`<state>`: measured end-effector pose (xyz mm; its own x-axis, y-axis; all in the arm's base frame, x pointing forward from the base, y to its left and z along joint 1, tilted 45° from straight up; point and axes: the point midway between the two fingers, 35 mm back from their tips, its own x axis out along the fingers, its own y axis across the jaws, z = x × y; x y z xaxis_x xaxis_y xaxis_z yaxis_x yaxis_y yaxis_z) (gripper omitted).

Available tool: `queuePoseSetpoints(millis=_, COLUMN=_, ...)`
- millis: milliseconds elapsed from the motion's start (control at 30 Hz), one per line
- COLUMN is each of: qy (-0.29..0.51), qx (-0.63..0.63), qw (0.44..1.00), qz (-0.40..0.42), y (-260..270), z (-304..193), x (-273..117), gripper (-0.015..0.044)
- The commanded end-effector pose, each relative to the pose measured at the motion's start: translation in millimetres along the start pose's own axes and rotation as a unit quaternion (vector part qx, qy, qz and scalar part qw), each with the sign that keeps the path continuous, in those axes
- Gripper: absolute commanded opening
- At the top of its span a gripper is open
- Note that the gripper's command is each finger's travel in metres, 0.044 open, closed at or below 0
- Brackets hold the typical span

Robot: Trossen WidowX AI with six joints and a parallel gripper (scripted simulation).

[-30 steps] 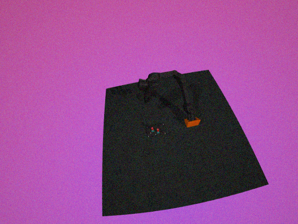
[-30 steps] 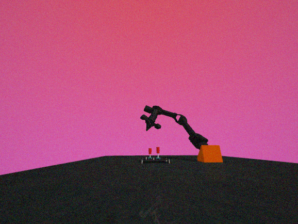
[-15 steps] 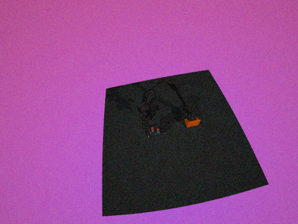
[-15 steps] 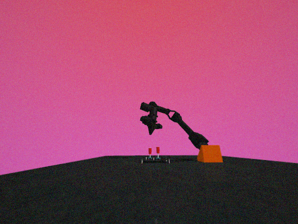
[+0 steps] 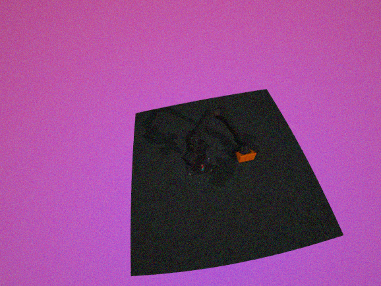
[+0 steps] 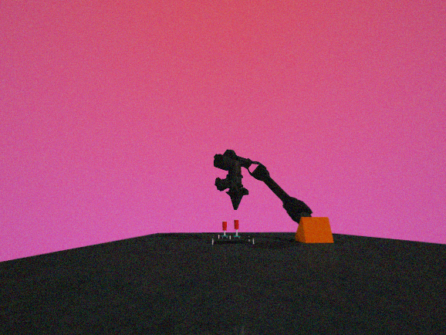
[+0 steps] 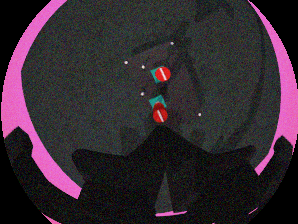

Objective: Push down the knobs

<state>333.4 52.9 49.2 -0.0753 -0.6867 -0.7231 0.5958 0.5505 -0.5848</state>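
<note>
The dark circuit board (image 6: 245, 240) (image 7: 186, 95) stands on short pale legs. Two red knobs stand upright in the exterior view, the left knob (image 6: 224, 225) and the right knob (image 6: 236, 224). Pale shaft shows between each knob and its teal potentiometer. From above, the wrist view shows a farther knob (image 7: 162, 74) and a nearer knob (image 7: 160, 115), each with a white line. My gripper (image 6: 235, 208) (image 7: 160, 129) is shut and empty, pointing down above the right knob with a gap between them. In the top view the arm hides most of the board.
An orange block (image 5: 246, 157) (image 6: 316, 231) stands by the arm's base, to the right of the board. The arm reaches over from that side. The dark table top (image 5: 231, 224) (image 6: 154, 285) has its edges well away from the board.
</note>
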Motion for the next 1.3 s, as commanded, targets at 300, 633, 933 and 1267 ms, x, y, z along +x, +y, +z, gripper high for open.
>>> queuePoseSetpoints(millis=300, qy=0.002, qx=-0.003, qw=1.000, qz=-0.007, y=-2, z=-1, x=18, gripper=0.0000)
queuePoseSetpoints(millis=633, qy=0.001, qx=-0.003, qw=1.000, qz=-0.007, y=-3, z=-1, x=33, gripper=0.0000)
queuePoseSetpoints(millis=933, qy=0.001, qx=-0.003, qw=1.000, qz=-0.007, y=-3, z=-1, x=33, gripper=0.0000)
queuePoseSetpoints(millis=1267, qy=0.001, qx=-0.003, qw=1.000, qz=-0.007, y=-3, z=-1, x=35, gripper=0.0000)
